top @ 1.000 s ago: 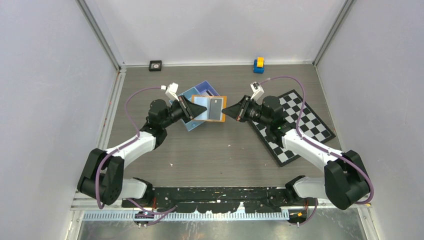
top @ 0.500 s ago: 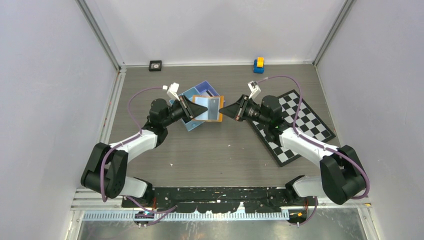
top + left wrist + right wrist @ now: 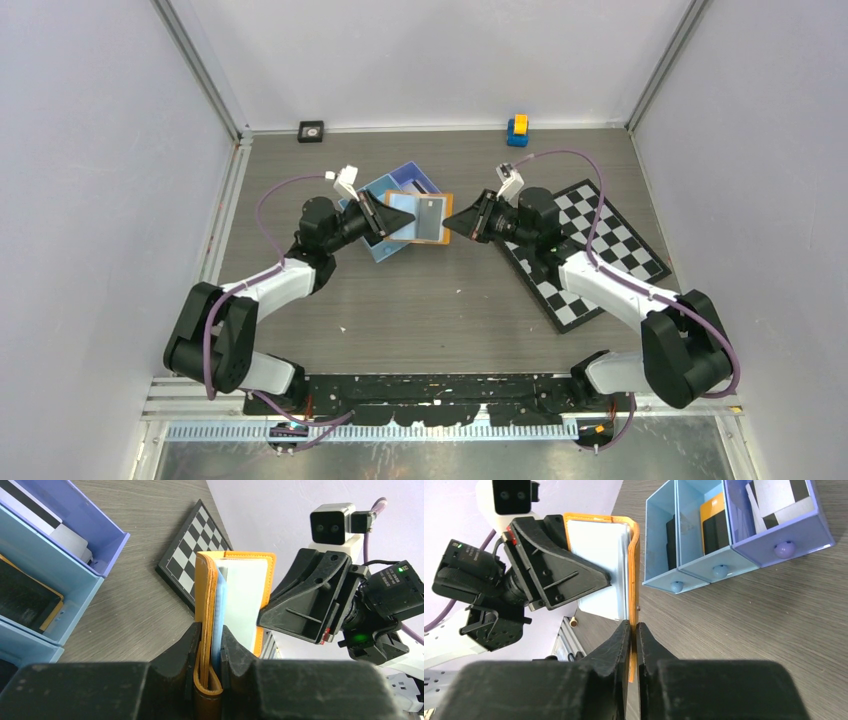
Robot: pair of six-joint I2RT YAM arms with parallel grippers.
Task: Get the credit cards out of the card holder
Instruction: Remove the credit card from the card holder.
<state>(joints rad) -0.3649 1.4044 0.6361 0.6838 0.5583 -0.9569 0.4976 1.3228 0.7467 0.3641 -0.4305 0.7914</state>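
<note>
left gripper (image 3: pixel 211 632): fingers (image 3: pixel 184 652) clamped on card holder (image 3: pixel 204 595) fold
right gripper (image 3: pixel 633 626): fingers (image 3: pixel 616 645) nearly together, pinching card holder flap edge

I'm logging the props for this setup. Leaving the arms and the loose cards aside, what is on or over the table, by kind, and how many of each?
orange card holder: 1
blue compartment tray: 1
chequered board: 1
yellow-and-blue toy block: 1
small black square item: 1
Total: 5
</note>
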